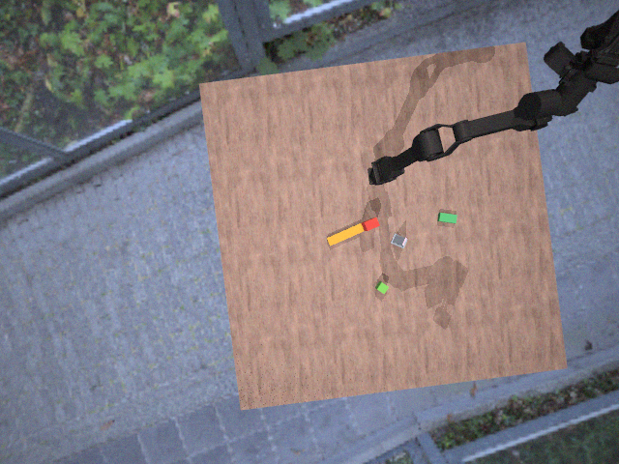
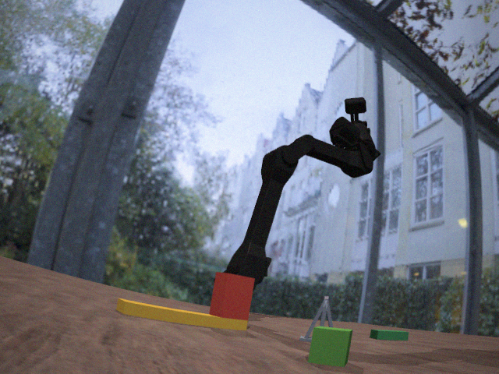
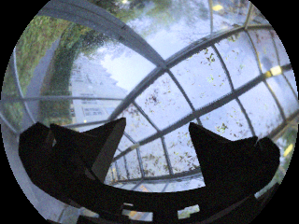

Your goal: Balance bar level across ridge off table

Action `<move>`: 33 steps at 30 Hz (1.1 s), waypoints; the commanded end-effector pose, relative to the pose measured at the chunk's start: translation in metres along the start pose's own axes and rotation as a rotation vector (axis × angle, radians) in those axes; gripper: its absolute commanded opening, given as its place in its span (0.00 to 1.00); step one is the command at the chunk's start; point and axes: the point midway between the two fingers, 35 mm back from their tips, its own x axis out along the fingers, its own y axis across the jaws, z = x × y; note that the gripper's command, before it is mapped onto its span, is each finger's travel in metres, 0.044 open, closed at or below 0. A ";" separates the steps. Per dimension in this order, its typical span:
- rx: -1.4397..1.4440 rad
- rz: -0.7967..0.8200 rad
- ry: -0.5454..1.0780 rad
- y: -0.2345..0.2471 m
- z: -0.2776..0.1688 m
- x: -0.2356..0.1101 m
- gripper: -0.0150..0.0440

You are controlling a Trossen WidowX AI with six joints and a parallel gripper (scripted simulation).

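Note:
The yellow bar point(image 1: 344, 234) point(image 2: 173, 316) lies flat on the wooden table point(image 1: 300, 324) point(image 2: 60, 305). A red block point(image 1: 370, 223) point(image 2: 232, 297) stands on its end nearer the ridge. The small grey ridge point(image 1: 398, 241) point(image 2: 326, 301) stands apart from the bar, to its right in the top and exterior views, with nothing on top. My gripper point(image 1: 602, 57) point(image 2: 359, 139) point(image 3: 158, 123) is high above the table, far from the bar and ridge. The wrist view shows its fingers wide open with only sky and roof beams between them, so it points upward.
A bright green block point(image 1: 382, 287) point(image 2: 330, 346) stands near the ridge, in front of it in the exterior view. A darker green flat block point(image 1: 447, 217) point(image 2: 388, 334) lies to the ridge's right. The arm's base point(image 1: 387, 169) point(image 2: 247, 266) is behind the bar in the exterior view.

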 end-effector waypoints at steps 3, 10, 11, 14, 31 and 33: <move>0.005 0.010 0.015 0.000 -0.005 -0.002 0.80; 0.046 0.087 0.143 -0.002 -0.041 -0.024 0.79; 0.053 0.096 0.167 -0.003 -0.048 -0.028 0.79; 0.074 0.122 0.240 -0.006 -0.066 -0.040 0.79; 0.076 0.187 0.622 -0.042 -0.146 -0.120 0.79; 0.087 0.188 0.675 -0.048 -0.155 -0.131 0.79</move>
